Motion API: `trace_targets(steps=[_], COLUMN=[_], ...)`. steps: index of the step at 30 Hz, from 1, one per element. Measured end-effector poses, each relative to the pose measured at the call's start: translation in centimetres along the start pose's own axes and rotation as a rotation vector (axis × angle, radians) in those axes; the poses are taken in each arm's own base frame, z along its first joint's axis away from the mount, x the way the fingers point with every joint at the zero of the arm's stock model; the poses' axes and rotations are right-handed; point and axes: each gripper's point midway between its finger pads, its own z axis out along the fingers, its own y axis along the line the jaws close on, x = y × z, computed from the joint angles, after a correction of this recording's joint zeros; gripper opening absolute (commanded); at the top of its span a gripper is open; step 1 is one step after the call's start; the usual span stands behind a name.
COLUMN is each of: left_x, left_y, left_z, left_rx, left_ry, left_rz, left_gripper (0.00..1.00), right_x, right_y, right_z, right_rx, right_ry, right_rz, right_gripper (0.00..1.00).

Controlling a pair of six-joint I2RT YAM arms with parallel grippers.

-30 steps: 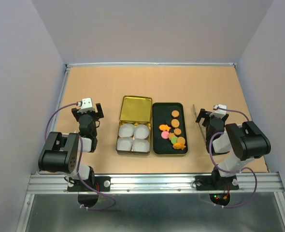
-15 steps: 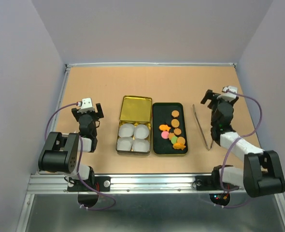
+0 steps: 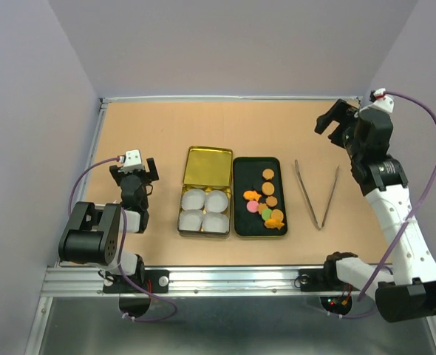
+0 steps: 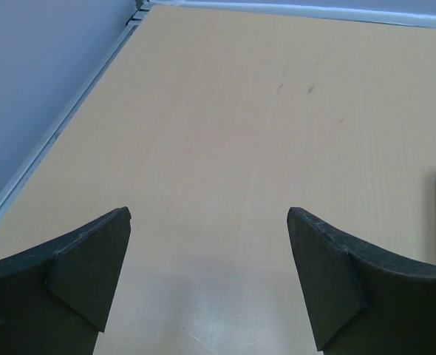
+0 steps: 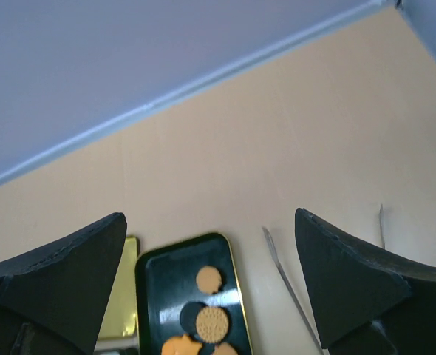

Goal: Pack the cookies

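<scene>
Seemingly nothing is packed yet: the cookies [image 3: 266,201] lie in the tray [image 3: 242,166], while the left claw [image 4: 209,211] and right claw [image 5: 210,216] gape wide, empty. Next, the right claw likely needs the tongs [image 3: 318,222].

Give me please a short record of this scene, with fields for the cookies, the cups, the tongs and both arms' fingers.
cookies: all on the black tray, none packed
paper cups: four, empty, in the open gold tin left of the tray
tongs: flat on the table, right of the tray, not held
left fingers: open, empty
right fingers: open, empty
</scene>
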Motion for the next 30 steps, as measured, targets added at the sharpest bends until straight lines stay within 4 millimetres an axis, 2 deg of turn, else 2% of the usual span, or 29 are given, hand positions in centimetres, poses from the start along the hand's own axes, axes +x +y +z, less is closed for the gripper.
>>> trace_targets(steps=[4,6,10,17,21,24,27,30], left_x=[0.0,0.0,0.0,-0.2,-3.8,-10.1,-13.2,-16.8], left_y=[0.0,0.0,0.0,-0.1,0.6,0.9,0.8,-0.3], left_z=[0.0,0.0,0.0,-0.1,0.2,2.5,4.0,5.4], left_rx=[0.000,0.000,0.000,0.005,-0.038,-0.102,-0.125,-0.079], left_ry=[0.000,0.000,0.000,-0.004,-0.044,-0.084,-0.037,0.028], left_rz=[0.000,0.000,0.000,-0.001,-0.016,-0.048,-0.079,-0.103], left_gripper=[0.99,0.99,0.99,0.99,0.99,0.99,0.99,0.99], right_x=[3.0,5.1,6.7,9.0,10.9,12.3,13.7,14.6], right_y=[-1.5,-2.7,-3.7,-3.9,-4.3,-4.2,-4.3,-4.2], right_z=[0.2,-0.7,-2.0,-2.9,-2.6,-2.0,-1.4,-0.9], right_rx=[0.102,0.154,0.195,0.195,0.211,0.207,0.213,0.209], right_ry=[0.180,0.270,0.344,0.435,0.506,0.561,0.615,0.654], right_rz=[-0.012,-0.022,-0.029,0.007,0.007,0.008,0.007,0.005], right_gripper=[1.00,1.00,1.00,1.00,1.00,1.00,1.00,1.00])
